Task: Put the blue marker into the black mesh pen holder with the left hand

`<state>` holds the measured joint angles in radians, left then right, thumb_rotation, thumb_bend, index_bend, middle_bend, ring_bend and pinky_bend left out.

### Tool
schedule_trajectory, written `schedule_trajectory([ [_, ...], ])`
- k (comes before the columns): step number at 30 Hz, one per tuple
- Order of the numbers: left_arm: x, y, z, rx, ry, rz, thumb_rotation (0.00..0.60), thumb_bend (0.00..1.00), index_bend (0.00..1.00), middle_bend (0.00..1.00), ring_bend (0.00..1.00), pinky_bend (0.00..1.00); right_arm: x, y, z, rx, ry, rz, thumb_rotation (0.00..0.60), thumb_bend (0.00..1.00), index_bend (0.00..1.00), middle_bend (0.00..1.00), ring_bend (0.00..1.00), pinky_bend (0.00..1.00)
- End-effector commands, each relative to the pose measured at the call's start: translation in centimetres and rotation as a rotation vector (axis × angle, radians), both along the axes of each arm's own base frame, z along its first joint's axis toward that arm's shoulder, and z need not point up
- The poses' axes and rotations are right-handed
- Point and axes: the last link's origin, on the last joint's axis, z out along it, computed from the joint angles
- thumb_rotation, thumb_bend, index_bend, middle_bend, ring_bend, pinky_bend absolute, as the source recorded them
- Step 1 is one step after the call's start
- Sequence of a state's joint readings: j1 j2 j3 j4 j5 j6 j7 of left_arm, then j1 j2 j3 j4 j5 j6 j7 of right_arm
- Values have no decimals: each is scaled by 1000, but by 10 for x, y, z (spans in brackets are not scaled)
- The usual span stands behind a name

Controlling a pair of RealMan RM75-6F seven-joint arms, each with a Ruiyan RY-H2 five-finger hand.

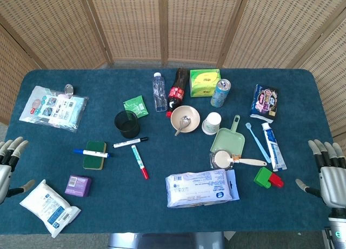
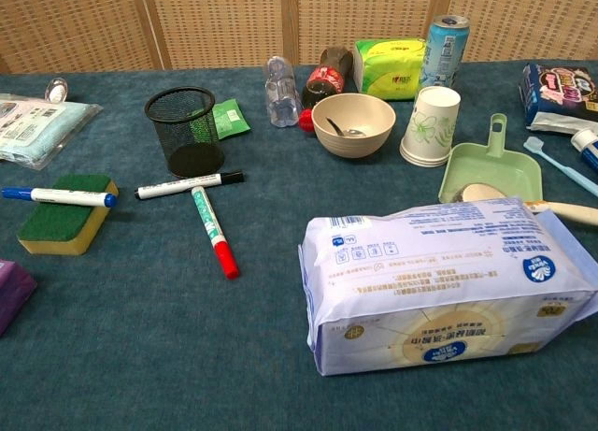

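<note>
The blue marker (image 1: 91, 152) (image 2: 58, 196) lies across a green and yellow sponge (image 1: 94, 155) (image 2: 65, 212). The black mesh pen holder (image 1: 127, 123) (image 2: 185, 130) stands upright and empty to the marker's upper right. My left hand (image 1: 8, 165) hovers at the table's left edge with fingers spread and nothing in it, well left of the marker. At the right edge my right hand (image 1: 328, 172) is likewise spread and empty. Neither hand shows in the chest view.
A black marker (image 1: 130, 142) (image 2: 187, 184) and a red marker (image 1: 140, 161) (image 2: 215, 232) lie just below the holder. A purple box (image 1: 78, 186), a white packet (image 1: 50, 208), a large wipes pack (image 1: 200, 188) (image 2: 448, 280), a bowl (image 1: 185, 119) and bottles surround them.
</note>
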<state>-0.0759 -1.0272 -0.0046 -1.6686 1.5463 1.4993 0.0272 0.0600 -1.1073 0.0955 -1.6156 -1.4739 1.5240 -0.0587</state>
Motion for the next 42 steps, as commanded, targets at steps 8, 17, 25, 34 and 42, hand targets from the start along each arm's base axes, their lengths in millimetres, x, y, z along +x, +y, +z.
schedule_trajectory([
  [8,4,2,-6,-1,0,-48,600,108,0,0,0,0,1,0,-2,13,0,5,600,0,0,0,0,5],
  [17,8,34,-23,-20,48,-102,600,219,91,0,0,0,1,3,3,12,-39,-3,600,0,0,0,0,3],
  [25,10,76,-47,-36,97,-92,600,335,257,0,0,64,2,3,4,22,-57,1,600,0,0,0,0,3],
  [34,24,88,-73,-109,109,-78,600,330,282,0,0,47,3,4,7,15,-74,6,600,0,0,0,0,3],
  [42,28,92,-94,-146,117,-63,600,329,326,0,0,45,1,4,9,13,-89,3,600,0,0,0,0,3],
])
